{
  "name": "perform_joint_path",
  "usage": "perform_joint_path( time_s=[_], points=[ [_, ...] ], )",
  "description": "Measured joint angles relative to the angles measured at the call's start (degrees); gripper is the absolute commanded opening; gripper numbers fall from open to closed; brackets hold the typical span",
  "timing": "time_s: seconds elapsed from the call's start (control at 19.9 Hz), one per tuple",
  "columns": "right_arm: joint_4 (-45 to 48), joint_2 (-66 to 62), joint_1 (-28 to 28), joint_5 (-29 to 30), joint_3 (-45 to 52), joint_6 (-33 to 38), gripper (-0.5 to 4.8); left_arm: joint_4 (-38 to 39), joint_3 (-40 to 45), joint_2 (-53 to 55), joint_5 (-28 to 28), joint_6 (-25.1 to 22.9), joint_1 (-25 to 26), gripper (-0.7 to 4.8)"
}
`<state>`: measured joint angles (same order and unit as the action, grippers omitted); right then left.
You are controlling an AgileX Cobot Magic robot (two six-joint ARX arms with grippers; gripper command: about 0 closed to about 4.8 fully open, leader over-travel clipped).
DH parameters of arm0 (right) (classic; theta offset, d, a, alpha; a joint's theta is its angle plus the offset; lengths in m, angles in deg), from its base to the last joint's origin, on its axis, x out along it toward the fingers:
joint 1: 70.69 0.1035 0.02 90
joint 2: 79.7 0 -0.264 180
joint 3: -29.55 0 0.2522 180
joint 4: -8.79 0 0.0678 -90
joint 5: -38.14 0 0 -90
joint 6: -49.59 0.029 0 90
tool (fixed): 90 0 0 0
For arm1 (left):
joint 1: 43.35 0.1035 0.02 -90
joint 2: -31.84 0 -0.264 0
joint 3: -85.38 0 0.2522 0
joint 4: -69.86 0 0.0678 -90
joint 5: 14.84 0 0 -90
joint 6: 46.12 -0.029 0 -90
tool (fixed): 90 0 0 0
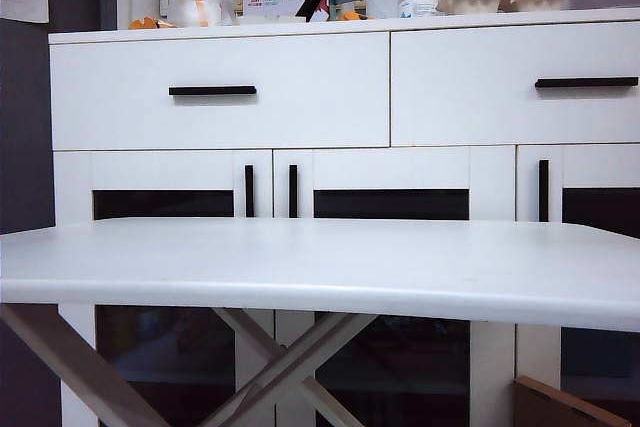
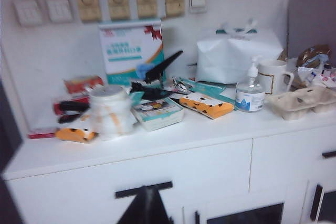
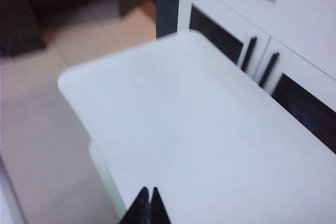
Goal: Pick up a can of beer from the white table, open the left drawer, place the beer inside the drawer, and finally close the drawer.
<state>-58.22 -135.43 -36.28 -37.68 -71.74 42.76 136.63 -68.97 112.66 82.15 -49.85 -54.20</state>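
Print on the teal-and-white box (image 2: 130, 51) and pump bottle (image 2: 250, 94) is too blurred to read

The white table (image 1: 320, 267) stands bare-topped before the cabinet. Behind it, the left drawer (image 1: 220, 92) sits shut, black handle level.

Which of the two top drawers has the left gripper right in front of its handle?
The left drawer: the shut left gripper sits just below its black bar handle; the right drawer is off to the side.
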Motion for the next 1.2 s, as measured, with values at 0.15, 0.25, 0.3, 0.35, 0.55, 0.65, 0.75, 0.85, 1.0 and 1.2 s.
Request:
perform_joint_path(
  time_s=[0.15,0.25,0.3,0.35,0.55,0.65,0.75,0.85,1.0,1.2],
  points=[
    [11.10,8.79,0.00,-0.50,14.60,1.22,-0.05,6.93,0.11,-5.90,-0.42,-3.26,0.00,-0.05],
    [15.08,14.27,0.00,-2.60,25.00,1.99,-0.05,12.63,2.05,-11.39,-1.66,-4.98,0.00,-0.05],
    [16.63,15.98,0.00,-2.86,28.02,2.14,-0.04,13.99,3.30,-13.49,-2.40,-5.33,0.00,-0.05],
    [17.59,18.21,0.00,-3.04,31.39,2.32,-0.04,14.40,6.29,-17.03,-3.10,-5.51,0.00,-0.05],
    [20.72,21.53,0.00,-3.04,38.62,2.34,-0.04,12.61,26.05,-35.82,-4.63,-5.03,-0.02,-0.05],
    [20.72,21.31,0.00,-3.04,39.04,2.34,-0.04,8.07,40.15,-43.32,-4.61,-3.87,-0.02,-0.05],
    [20.83,21.33,0.00,-3.04,39.01,2.34,-0.05,1.01,56.85,-51.84,-3.43,-3.30,0.00,-0.05],
    [20.81,21.29,0.00,-3.04,39.01,2.34,-0.05,-10.03,71.69,-59.95,-0.79,-2.60,0.00,-0.05],
    [20.83,21.38,0.00,-2.47,39.01,2.34,-0.05,-21.57,92.96,-67.84,-0.76,-0.37,0.00,-0.05],
    [20.83,21.33,0.02,-2.45,39.04,2.36,-0.05,-28.55,107.91,-70.05,-0.74,1.49,0.00,-0.05]
  ],
)
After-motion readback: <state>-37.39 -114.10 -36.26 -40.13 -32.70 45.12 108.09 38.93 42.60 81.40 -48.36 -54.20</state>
